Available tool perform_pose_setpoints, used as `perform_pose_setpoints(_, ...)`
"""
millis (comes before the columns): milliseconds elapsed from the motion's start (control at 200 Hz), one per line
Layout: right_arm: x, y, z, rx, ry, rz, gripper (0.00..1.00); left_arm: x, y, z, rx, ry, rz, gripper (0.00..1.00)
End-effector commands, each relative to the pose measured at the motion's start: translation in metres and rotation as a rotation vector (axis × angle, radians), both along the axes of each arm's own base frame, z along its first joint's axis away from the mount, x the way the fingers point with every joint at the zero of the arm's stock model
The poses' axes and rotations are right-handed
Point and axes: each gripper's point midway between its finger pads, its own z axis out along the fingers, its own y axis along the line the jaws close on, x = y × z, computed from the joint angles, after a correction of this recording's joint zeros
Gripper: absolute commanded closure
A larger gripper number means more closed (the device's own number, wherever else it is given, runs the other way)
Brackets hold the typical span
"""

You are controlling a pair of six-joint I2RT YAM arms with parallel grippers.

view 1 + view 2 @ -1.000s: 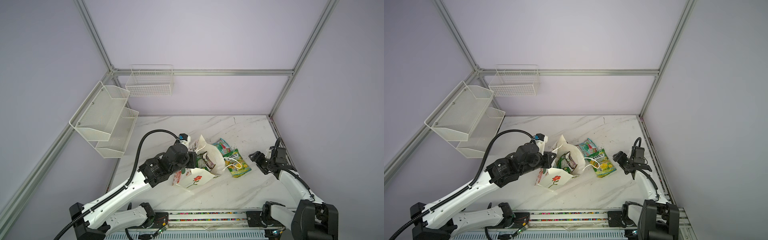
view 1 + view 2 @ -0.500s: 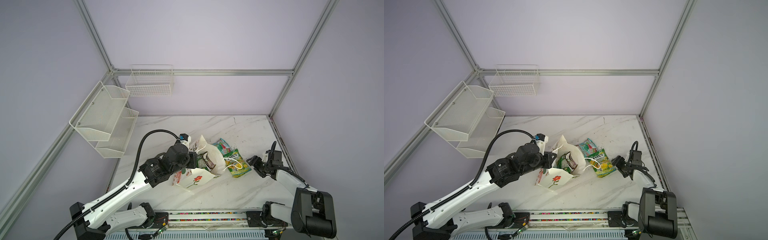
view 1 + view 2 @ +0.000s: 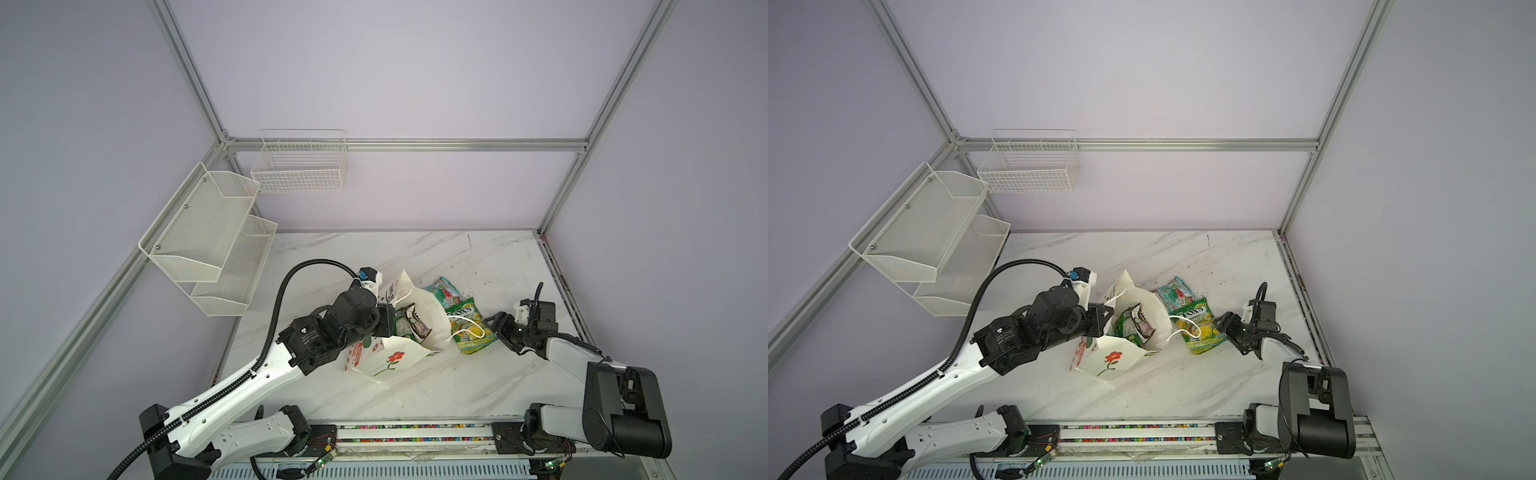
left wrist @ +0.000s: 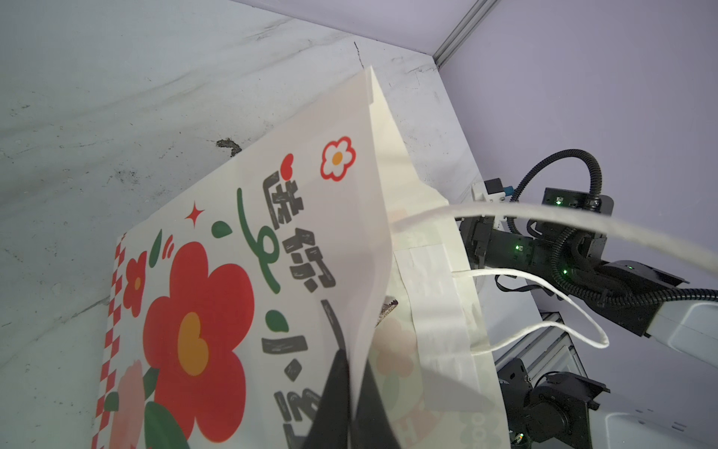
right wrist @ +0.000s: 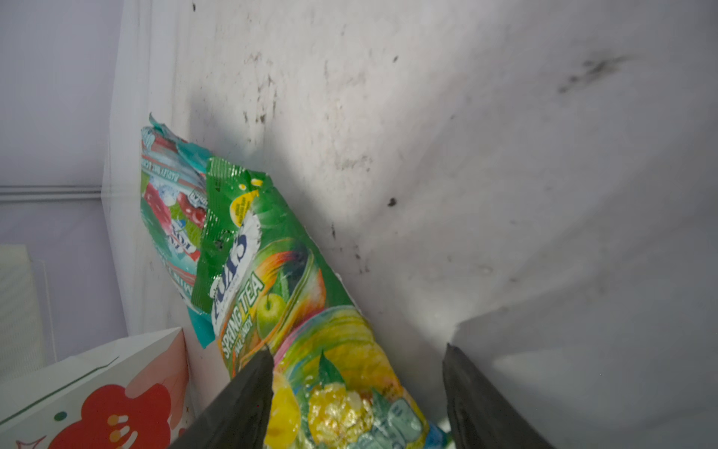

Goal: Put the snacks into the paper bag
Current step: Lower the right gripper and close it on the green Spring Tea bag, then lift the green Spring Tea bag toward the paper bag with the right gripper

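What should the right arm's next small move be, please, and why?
Probably close the right gripper on the green FOX'S Spring Tea pouch: its fingers are open with the pouch's near end lying between them on the table, while the left gripper pinches the paper bag by its rim, holding its mouth open.

Teal pouch (image 3: 444, 290) half under green pouch (image 3: 467, 312)

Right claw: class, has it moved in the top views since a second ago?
Yes. The right claw has moved left, closing on the green FOX'S pouch, which has stayed put.
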Motion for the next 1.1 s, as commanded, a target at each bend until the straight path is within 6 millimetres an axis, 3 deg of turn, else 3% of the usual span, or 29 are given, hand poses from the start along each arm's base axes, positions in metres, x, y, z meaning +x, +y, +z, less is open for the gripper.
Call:
perform_pose_setpoints(0,-0.011,0.023,-0.009,0.025,0.029,0.066,0.29,0.008,-0.008,0.055,-0.110,-0.108,0.005,1.00)
perform_pose_setpoints(475,-0.036,0.077,0.002,0.074,0.013,0.174,0.31,0.007,-0.002,0.055,-0.103,-0.121,0.016,1.00)
perform_pose_setpoints(705,-0.051,0.116,0.019,0.134,-0.040,0.306,0.32,0.009,-0.005,0.057,-0.100,-0.122,0.013,1.00)
perform_pose_setpoints(885,-0.045,0.106,0.021,0.054,-0.048,0.275,0.31,0.008,-0.003,0.058,-0.103,-0.124,0.013,1.00)
perform_pose_setpoints(1095,-0.022,0.104,0.031,0.014,-0.070,0.235,0.29,0.003,0.005,0.059,-0.104,-0.127,0.027,1.00)
